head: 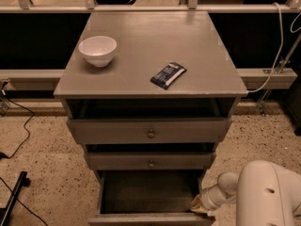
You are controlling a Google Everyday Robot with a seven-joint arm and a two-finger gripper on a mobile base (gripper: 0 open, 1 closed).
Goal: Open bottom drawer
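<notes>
The bottom drawer (149,218) of the grey cabinet (141,27) stands pulled out toward me. Its dark inside is empty and its narrow front lies at the lower edge of the view; its knob is not in view. My gripper (199,205) sits at the drawer's right front corner, against the top of the side wall. The white arm (265,194) reaches in from the lower right. The middle drawer (150,161) and the wide top drawer (150,132) each stick out slightly above it, with their round knobs showing.
A white bowl (97,50) and a dark blue snack packet (168,75) lie on the cabinet top. A black cable (21,126) and a black bar (11,204) lie on the speckled floor at left. A white cable (277,41) hangs at right.
</notes>
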